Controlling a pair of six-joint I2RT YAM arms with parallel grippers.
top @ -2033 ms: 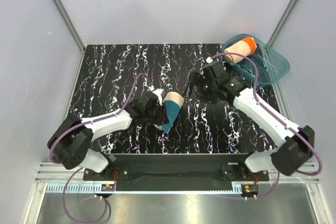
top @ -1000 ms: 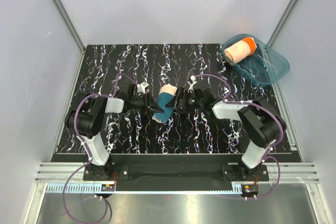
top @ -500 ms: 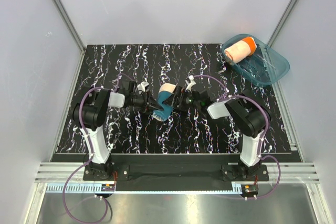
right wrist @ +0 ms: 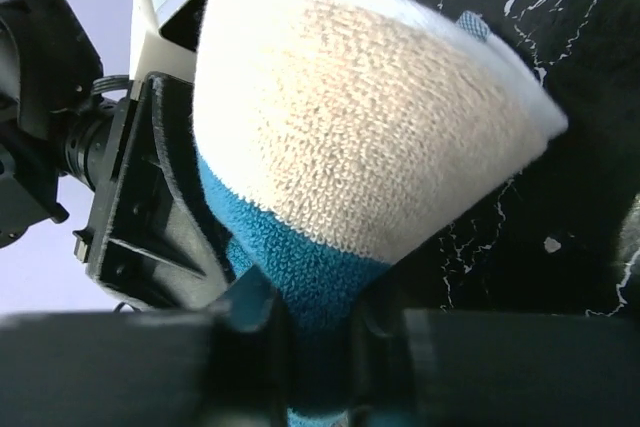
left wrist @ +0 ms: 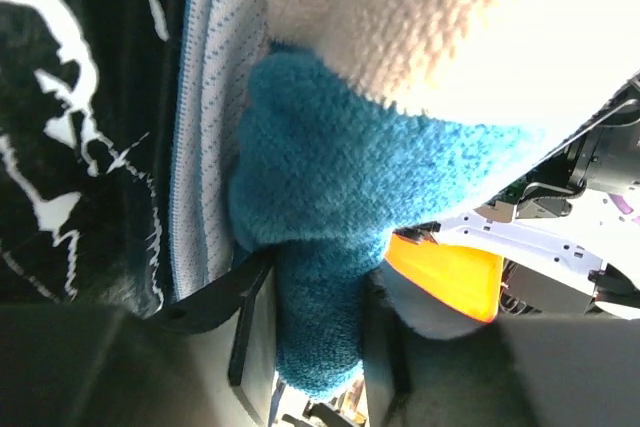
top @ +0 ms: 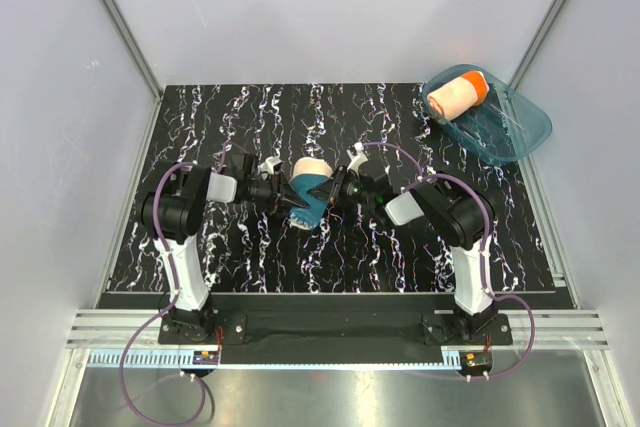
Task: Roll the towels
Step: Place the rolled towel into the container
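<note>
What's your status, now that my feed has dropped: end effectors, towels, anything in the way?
Left end effector shut on teal towel, rolled, mid-table. Right end effector shut on it too. Orange towel rolled, in teal plastic tub. Nothing in the way.

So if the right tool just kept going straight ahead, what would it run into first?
The teal towel: the right tool seems to pinch its blue end, so it would only push deeper into the roll. Just behind, as far as depth shows, sits the left tool, gripping the other side.
</note>
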